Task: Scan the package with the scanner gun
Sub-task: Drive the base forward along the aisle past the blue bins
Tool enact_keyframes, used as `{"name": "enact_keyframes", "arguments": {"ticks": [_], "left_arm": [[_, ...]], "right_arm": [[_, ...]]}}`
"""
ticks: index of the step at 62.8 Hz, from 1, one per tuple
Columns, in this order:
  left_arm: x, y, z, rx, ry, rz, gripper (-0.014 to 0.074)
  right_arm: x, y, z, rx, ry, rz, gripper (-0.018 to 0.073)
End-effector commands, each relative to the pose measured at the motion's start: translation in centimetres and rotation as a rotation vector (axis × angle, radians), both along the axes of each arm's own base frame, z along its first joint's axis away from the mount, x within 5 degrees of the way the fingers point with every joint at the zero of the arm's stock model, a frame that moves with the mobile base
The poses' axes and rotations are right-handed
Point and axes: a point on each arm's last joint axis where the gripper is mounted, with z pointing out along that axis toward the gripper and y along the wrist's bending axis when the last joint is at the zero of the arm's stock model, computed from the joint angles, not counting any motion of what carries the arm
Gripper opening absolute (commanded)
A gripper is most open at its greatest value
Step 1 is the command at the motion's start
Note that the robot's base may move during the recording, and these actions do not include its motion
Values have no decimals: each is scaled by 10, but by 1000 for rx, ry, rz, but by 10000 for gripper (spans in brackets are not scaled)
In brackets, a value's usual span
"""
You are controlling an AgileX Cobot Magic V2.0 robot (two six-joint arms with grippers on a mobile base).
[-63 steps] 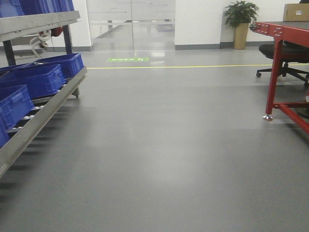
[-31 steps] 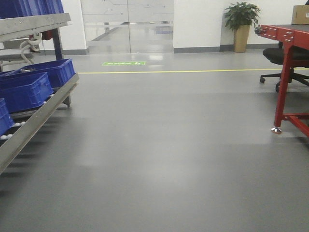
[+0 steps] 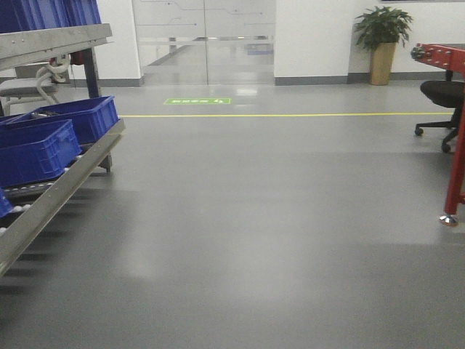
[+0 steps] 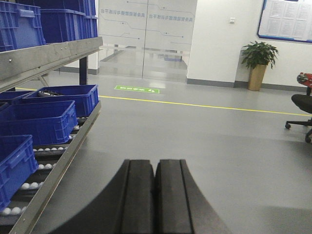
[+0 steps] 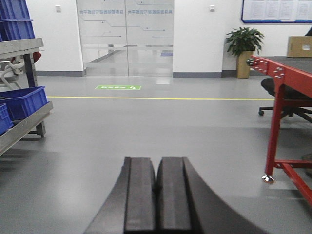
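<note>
Bright, even light from overhead: the grey floor carries soft pale glare, strongest near the glass doors. Faint striped shadows lie under the rack. The front view looks slightly hazy.

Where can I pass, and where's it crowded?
The grey floor is bare between the rack at left and the red table at right, past the yellow line. Blue bins crowd the rack; an office chair sits by the table.
</note>
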Motion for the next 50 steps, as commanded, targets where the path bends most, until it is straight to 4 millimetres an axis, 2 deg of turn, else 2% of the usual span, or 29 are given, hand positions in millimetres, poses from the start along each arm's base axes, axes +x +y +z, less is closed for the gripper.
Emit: {"name": "enact_keyframes", "arguments": {"ticks": [1,50], "left_arm": [[-1,0,3,0,-25,5,-101],[-1,0,3,0,-25,5,-101]], "right_arm": [[0,0,2,-6,-22,3,-169],[0,0,2,-6,-24,1,-169]]}}
